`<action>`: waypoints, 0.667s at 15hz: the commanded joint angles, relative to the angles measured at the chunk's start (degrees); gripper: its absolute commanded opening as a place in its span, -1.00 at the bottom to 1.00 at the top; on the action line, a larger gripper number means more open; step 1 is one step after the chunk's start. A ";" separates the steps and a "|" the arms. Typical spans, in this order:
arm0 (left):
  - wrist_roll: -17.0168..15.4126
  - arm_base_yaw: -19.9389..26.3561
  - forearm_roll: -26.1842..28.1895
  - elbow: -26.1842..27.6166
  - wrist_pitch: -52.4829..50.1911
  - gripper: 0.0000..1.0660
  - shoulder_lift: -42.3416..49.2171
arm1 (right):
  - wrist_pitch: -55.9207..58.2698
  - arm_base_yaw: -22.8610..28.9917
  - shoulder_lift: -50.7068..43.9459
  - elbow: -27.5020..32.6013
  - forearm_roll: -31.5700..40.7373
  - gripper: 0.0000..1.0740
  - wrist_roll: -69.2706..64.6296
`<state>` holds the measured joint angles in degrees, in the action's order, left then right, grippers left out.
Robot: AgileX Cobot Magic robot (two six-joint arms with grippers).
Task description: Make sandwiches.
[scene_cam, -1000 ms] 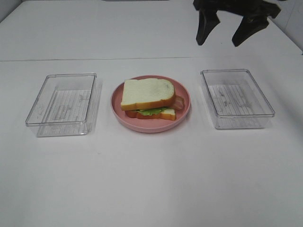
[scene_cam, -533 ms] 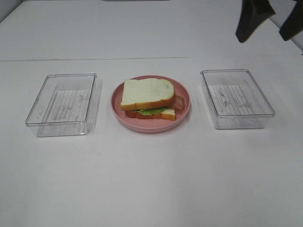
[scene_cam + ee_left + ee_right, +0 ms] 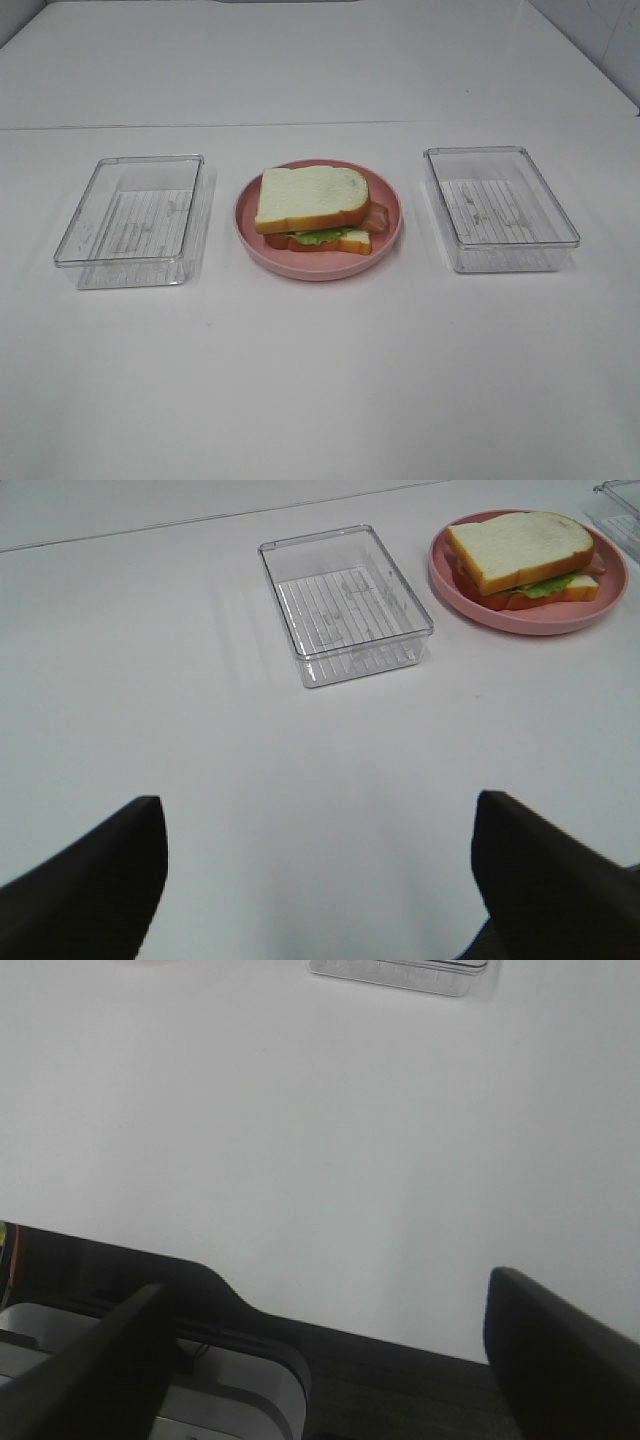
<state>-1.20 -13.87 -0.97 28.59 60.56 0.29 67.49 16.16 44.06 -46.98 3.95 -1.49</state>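
One sandwich (image 3: pixel 313 209) lies on the round pink plate (image 3: pixel 390 235) at the table's middle: white bread with orange-brown crust on top, green lettuce and a reddish-brown bacon strip showing at its edge. The left wrist view also shows the sandwich (image 3: pixel 525 558) on the plate (image 3: pixel 470 605). Neither arm shows in the exterior high view. My left gripper (image 3: pixel 320 880) stands open over bare table, well short of the left tray, with nothing between its fingers. My right gripper (image 3: pixel 325 1355) is open too, over the table's edge, empty.
A clear plastic tray (image 3: pixel 133 219) stands left of the plate and another clear tray (image 3: pixel 498 208) stands right of it, both with nothing in them. The left tray (image 3: pixel 345 602) shows in the left wrist view. A corner of a tray (image 3: pixel 400 974) shows in the right wrist view.
The right gripper, seen at the back right a second ago, has moved off to the right and out of the exterior high view. The sandwich and trays have not moved.
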 commanded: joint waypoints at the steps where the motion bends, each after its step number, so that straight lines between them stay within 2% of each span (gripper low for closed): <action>1: 0.06 -0.11 0.11 -0.06 -0.63 0.49 1.20 | -1.78 0.17 -10.66 6.19 -0.74 0.47 -0.06; 5: 0.00 -0.11 0.17 -0.06 -0.63 0.49 1.20 | -3.27 0.17 -25.55 14.32 -3.15 0.47 0.34; 6: 0.00 -0.11 0.17 -0.06 -0.63 0.49 1.20 | -3.38 0.17 -27.44 15.36 -3.32 0.47 0.40; 7: 0.00 -0.11 0.17 -0.06 -0.63 0.49 1.20 | -5.10 0.17 -34.09 16.73 -3.04 0.46 1.83; 10: 0.00 -0.11 0.17 -0.06 -0.63 0.49 1.20 | -6.76 0.17 -40.16 18.28 -2.29 0.45 3.32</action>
<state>-1.15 -13.87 -0.97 28.59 60.56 0.29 61.94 16.16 5.04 -29.45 1.32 0.80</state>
